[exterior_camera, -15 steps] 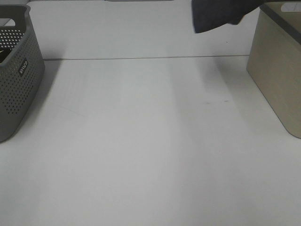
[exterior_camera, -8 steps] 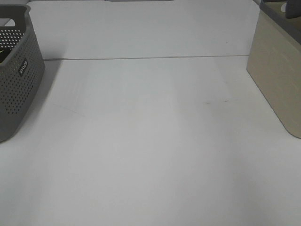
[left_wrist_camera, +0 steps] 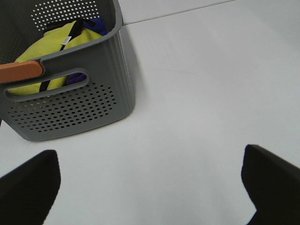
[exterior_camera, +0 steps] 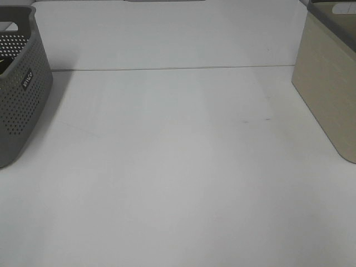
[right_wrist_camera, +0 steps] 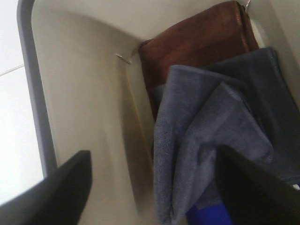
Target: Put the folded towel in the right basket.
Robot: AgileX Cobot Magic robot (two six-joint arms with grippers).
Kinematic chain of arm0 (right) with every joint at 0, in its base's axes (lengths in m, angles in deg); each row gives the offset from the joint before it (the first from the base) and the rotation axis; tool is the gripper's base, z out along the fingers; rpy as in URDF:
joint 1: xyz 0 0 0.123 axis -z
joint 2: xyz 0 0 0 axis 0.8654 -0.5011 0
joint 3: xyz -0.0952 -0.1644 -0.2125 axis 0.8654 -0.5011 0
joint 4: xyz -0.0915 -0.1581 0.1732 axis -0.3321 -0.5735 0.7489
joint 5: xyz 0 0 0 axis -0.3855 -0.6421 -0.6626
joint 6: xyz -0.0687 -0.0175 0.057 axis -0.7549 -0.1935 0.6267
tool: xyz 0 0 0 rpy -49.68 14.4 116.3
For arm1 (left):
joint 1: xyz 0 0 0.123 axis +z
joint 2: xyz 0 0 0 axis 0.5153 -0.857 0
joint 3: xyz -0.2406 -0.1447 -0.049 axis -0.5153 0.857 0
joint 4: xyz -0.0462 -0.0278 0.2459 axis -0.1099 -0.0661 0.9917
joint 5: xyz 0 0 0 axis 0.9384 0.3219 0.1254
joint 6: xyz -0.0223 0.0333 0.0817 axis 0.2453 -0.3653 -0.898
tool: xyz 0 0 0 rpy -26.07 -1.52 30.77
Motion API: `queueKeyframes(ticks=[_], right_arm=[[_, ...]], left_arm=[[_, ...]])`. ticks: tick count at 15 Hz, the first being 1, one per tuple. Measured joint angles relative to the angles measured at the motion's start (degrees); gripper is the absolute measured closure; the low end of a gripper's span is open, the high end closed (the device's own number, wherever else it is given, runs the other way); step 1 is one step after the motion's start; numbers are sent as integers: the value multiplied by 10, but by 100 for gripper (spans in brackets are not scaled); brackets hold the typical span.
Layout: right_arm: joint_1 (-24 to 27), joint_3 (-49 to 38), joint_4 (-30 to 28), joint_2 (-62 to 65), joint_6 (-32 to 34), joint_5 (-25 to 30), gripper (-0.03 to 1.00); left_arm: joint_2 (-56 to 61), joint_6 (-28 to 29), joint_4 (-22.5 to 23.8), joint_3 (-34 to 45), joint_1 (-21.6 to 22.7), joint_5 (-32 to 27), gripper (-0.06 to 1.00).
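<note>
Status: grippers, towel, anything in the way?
Left gripper open, near grey basket. Right gripper open above beige basket. Grey towel in it, overlapping brown towel. No obstruction seen.

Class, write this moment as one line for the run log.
left gripper: open, near grey basket | right gripper: open, above beige basket | grey towel: in beige basket, partly covering brown towel

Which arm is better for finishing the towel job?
Right. The right end effector hangs open over the beige basket, with the grey towel just below it. The left end effector is open beside the grey basket, holding nothing.
</note>
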Motion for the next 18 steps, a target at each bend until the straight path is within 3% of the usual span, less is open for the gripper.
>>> queueKeyframes(ticks=[2,4,8,13,18], right_arm=[[-4,0,1,8,0,1,15],[-28,0,1,33,0,7,11],[-103,0,-7,73,0,25,11],[-213,0,-59,119,7,66,11],[-233,-53,-97,200,42,66,11]], left_arm=[[0,0,0,0,0,0,-4],[0,0,0,0,0,0,-4],[0,0,0,0,0,0,-4],[0,0,0,0,0,0,-4],[0,0,0,0,0,0,-4]])
